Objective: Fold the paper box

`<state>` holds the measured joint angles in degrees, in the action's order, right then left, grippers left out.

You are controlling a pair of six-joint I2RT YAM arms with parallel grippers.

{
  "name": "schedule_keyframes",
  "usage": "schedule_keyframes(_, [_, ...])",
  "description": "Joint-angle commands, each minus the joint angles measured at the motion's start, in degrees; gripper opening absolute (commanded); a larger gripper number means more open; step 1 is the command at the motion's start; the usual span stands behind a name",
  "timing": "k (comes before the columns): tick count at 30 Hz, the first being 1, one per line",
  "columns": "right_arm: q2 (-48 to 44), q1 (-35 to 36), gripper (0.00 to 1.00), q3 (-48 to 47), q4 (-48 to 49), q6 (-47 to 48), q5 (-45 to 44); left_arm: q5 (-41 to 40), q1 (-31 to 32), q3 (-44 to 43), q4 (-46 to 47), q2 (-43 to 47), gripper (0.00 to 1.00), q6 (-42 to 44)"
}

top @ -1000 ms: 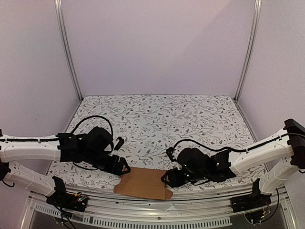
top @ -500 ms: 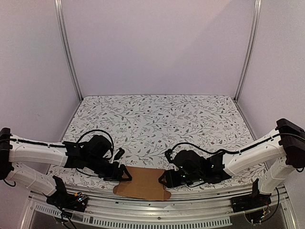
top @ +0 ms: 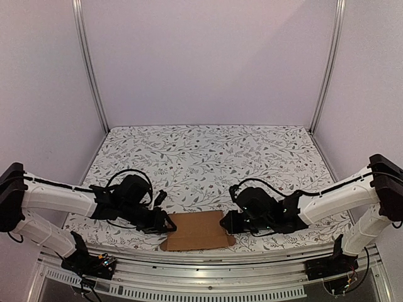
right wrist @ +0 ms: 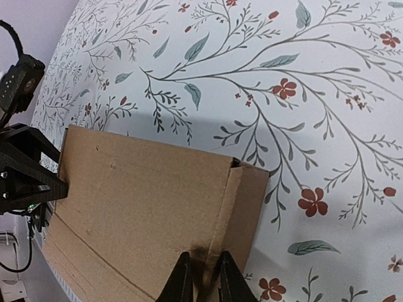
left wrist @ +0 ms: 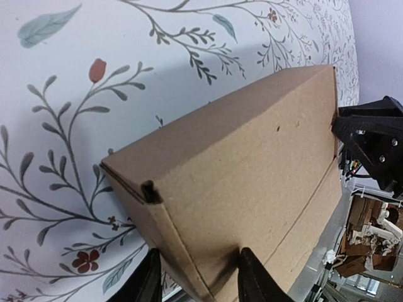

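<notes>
The left arm [top: 56, 200] stretches low along the table's [top: 208, 151] near edge, wrist turned inward. The left gripper [top: 165, 224] straddles the left end of the paper box [top: 196, 231]; its fingers [left wrist: 250, 277] flank the cardboard, but whether they clamp it cannot be told. The box stands with raised sides at the middle of that near edge. The right gripper [top: 227, 221] pinches a raised crease at its right end, and the right arm [top: 334, 196] reaches low from the table's right side.
</notes>
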<state>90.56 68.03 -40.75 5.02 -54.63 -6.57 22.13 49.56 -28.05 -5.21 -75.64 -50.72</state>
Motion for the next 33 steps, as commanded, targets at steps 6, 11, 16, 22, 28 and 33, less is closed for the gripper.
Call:
schedule_keyframes(6, [-0.11,-4.22,0.0,1.55,-1.11,2.53,-0.65,0.2,-3.41,-1.54,10.99,-5.59,0.44,-0.39])
schedule_keyframes(11, [1.28,-4.98,0.0,2.18,-0.36,2.87,-0.9,-0.43,-4.91,-3.73,8.84,-4.58,0.6,1.16])
schedule_keyframes(16, [1.81,-5.47,0.0,2.84,0.04,2.62,-2.13,-0.09,-5.59,-4.29,5.79,-2.5,0.69,1.58])
schedule_keyframes(22, [2.78,-5.58,0.0,2.78,0.04,2.35,-3.49,2.87,-5.62,-0.85,8.16,-0.91,0.76,-2.53])
schedule_keyframes(28, [3.57,-5.62,0.0,3.13,0.34,1.65,-3.99,3.79,-5.62,3.01,10.37,1.74,0.79,-6.4])
schedule_keyframes(33, [3.64,-5.56,0.0,3.29,0.6,1.39,-4.02,3.62,-5.62,4.23,10.6,2.32,0.81,-7.11])
